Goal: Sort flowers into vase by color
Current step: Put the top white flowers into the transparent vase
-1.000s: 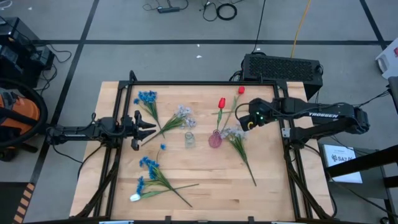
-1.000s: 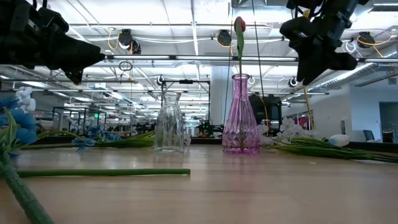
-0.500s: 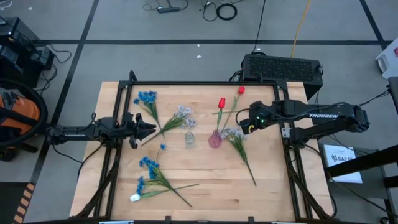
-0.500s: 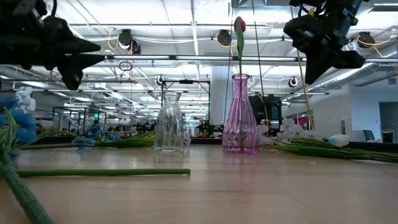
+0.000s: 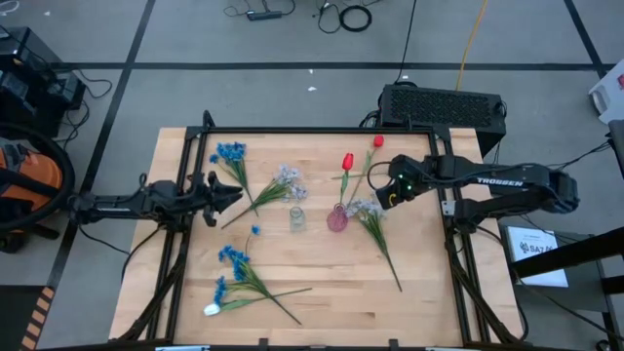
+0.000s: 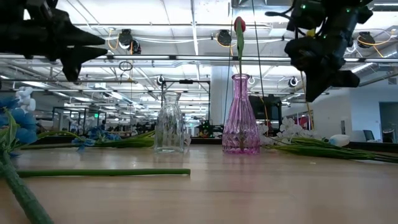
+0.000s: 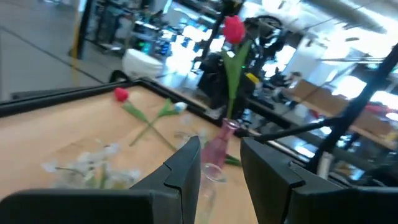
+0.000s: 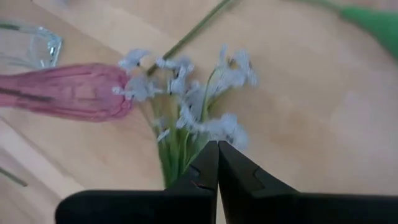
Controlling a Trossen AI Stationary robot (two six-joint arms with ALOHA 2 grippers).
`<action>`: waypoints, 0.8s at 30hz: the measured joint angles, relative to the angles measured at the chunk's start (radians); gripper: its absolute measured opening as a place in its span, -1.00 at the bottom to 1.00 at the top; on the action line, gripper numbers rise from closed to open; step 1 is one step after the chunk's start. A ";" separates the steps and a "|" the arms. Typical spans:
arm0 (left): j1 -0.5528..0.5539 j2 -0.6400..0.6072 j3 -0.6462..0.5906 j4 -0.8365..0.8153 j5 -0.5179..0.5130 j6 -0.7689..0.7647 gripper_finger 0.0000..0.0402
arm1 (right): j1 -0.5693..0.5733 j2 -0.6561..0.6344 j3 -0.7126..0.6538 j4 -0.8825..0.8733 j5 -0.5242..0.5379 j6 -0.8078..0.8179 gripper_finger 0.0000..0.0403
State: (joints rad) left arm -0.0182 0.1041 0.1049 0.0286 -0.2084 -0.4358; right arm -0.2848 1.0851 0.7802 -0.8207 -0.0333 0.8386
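Currently the right gripper (image 5: pixel 382 190), fingers pressed together and empty, hovers above the pale lavender-white flower spray (image 8: pixel 186 106) lying just beside the pink ribbed glass vase (image 5: pixel 337 218). Left gripper (image 5: pixel 237 196), fingers apart, apparently empty, waits well apart.

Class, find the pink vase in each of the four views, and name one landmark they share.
High view: pink vase, table centre.
Low view: middle, holding a red tulip.
Left wrist view: beyond the fingers.
Right wrist view: beside the lavender spray, lying sideways.
Shared landmark: clear vase.
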 joint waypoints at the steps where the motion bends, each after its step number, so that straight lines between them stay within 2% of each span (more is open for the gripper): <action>1: -0.008 0.026 0.016 -0.005 -0.024 0.000 -0.40 | -0.019 0.000 -0.002 0.007 -0.004 -0.029 -1.00; 10: -0.090 0.375 0.181 -0.032 -0.282 -0.033 -0.40 | -0.306 0.000 -0.003 0.010 -0.172 -0.421 -1.00; 15: -0.122 0.582 0.312 -0.032 -0.379 -0.056 -0.40 | -0.475 0.000 -0.003 0.011 -0.255 -0.610 -1.00; 19: -0.137 0.739 0.429 -0.086 -0.445 -0.111 -0.40 | -0.564 0.000 -0.003 0.019 -0.293 -0.727 -1.00; 24: -0.140 0.927 0.587 -0.251 -0.481 -0.252 -0.40 | -0.617 0.001 -0.003 0.033 -0.323 -0.821 -1.00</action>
State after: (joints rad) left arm -0.1577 1.0308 0.6922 -0.2228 -0.6890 -0.6874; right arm -0.9019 1.0863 0.7776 -0.7879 -0.3561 0.0177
